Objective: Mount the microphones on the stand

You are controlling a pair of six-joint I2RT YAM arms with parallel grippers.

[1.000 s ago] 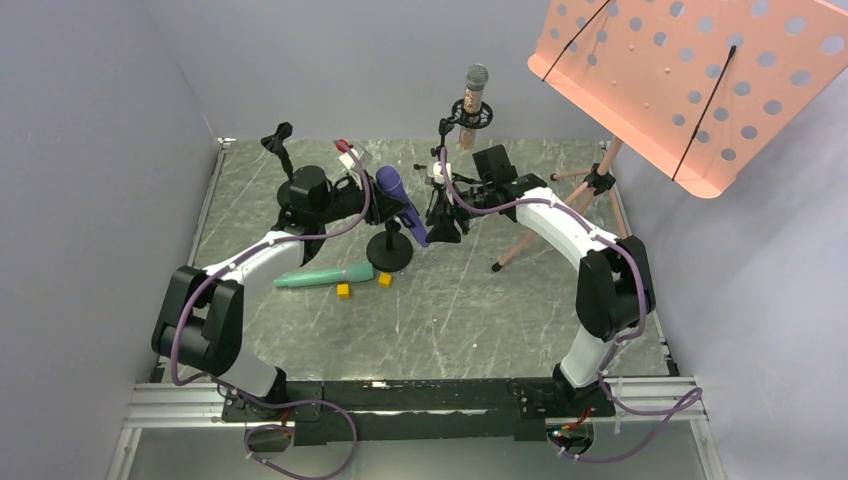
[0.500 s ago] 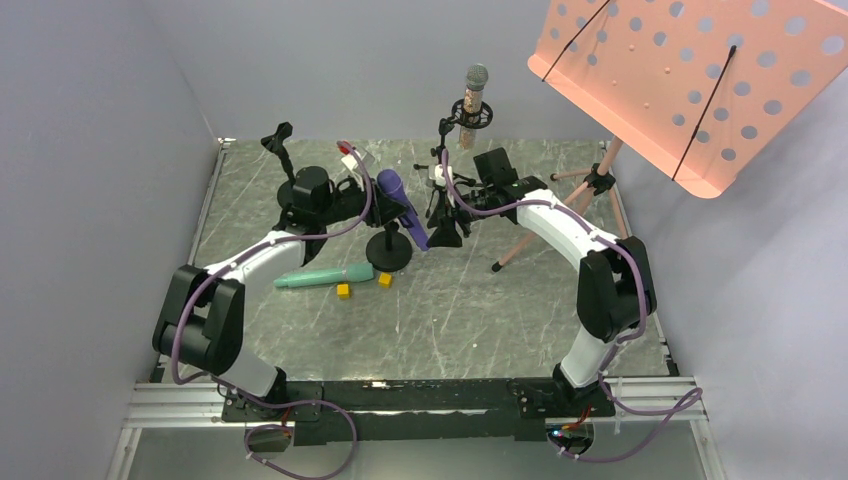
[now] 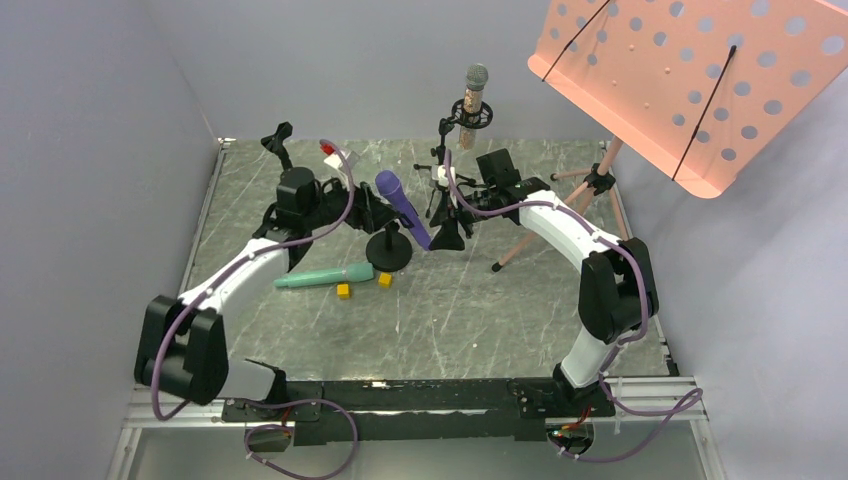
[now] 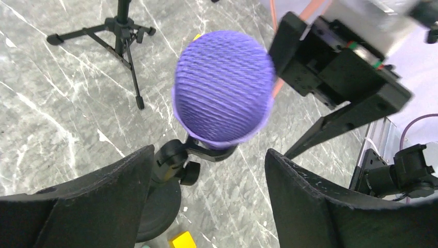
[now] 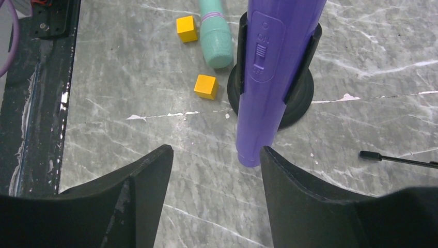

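Note:
The purple microphone (image 3: pixel 402 207) sits tilted in the black clip of a round-based stand (image 3: pixel 388 256). Its mesh head (image 4: pixel 223 88) is just ahead of my left gripper (image 4: pixel 209 155), which is open and apart from it. My right gripper (image 5: pixel 216 150) is open too, with the purple microphone's tail end (image 5: pixel 254 150) just ahead of its right finger. The teal microphone (image 3: pixel 325 276) lies flat on the table left of the stand's base. At the back, the copper microphone (image 3: pixel 473 105) stands upright in a taller stand's clip.
Two yellow cubes (image 3: pixel 343 291) (image 3: pixel 385 280) lie by the round base. A bare stand (image 3: pixel 278 140) stands at the back left. An orange music stand (image 3: pixel 690 80) overhangs the right side, its tripod legs (image 3: pixel 540 225) near my right arm.
Both grippers have opened. My left gripper has let go of the purple microphone's head and drawn back to the left. The microphone stays in the clip.

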